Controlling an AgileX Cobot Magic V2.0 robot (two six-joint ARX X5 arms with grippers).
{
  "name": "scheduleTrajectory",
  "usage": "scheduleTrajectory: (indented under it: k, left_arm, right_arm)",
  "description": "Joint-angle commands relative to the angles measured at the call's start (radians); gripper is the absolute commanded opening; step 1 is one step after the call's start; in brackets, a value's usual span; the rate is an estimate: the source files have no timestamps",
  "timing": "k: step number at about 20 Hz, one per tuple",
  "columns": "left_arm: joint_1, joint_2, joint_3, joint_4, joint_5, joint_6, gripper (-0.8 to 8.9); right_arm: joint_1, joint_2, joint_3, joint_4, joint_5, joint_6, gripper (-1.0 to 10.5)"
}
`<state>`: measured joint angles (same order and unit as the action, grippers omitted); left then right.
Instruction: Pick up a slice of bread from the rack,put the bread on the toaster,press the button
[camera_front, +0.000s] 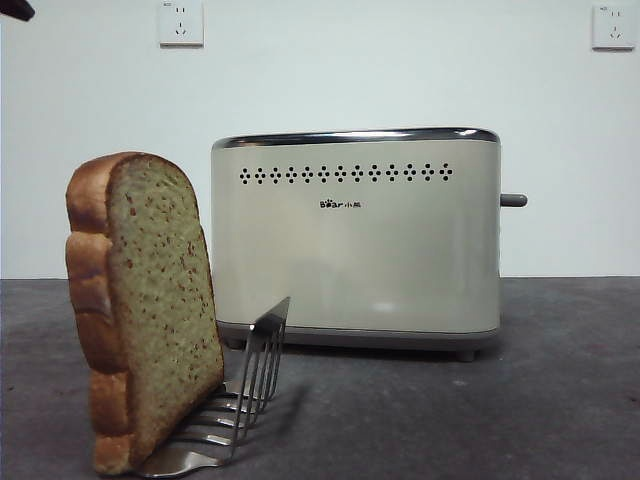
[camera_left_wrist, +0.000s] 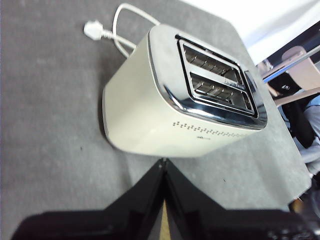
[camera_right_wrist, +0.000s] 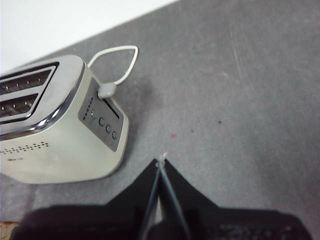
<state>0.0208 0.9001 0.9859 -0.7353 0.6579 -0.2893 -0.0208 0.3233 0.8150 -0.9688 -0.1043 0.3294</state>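
Glossy chrome-rimmed toaster (camera_front: 355, 235) (smooth cream shell) — shiny steel rack (camera_front: 245, 385), matt grey table (camera_front: 480, 420).

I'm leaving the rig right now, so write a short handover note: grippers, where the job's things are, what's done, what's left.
Left gripper: shut, empty, raised above the table on the logo side of the toaster.
Right gripper: shut, empty, raised near the toaster's control end, where the button sticks out.
The slice of bread stands upright in the rack, in front of the toaster.
Both toaster slots look empty.
Done: nothing yet.
Left: lift the bread from the rack, put it on the toaster, press the button.
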Motion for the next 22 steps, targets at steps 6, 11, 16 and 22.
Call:
scheduleTrajectory:
  k: [6,11,16,22]
  left_arm:
    - [-0.023,0.130,0.177,-0.318,-0.065,0.118,0.09]
    - [-0.119,0.171,0.191,-0.447,-0.290,0.130,3.18]
    - [-0.257,0.200,0.191,-0.438,-0.325,0.108,3.33]
    - [-0.432,0.290,0.191,-0.403,-0.397,0.068,5.17]
  right_arm:
    - [0.000,0.134,0.119,-0.030,-0.030,0.008,0.0]
    - [0.000,0.227,0.185,-0.109,-0.107,0.008,0.0]
    - [0.000,0.272,0.196,-0.134,-0.116,0.007,0.0]
    - [0.000,0.277,0.196,-0.150,-0.116,0.007,0.0]
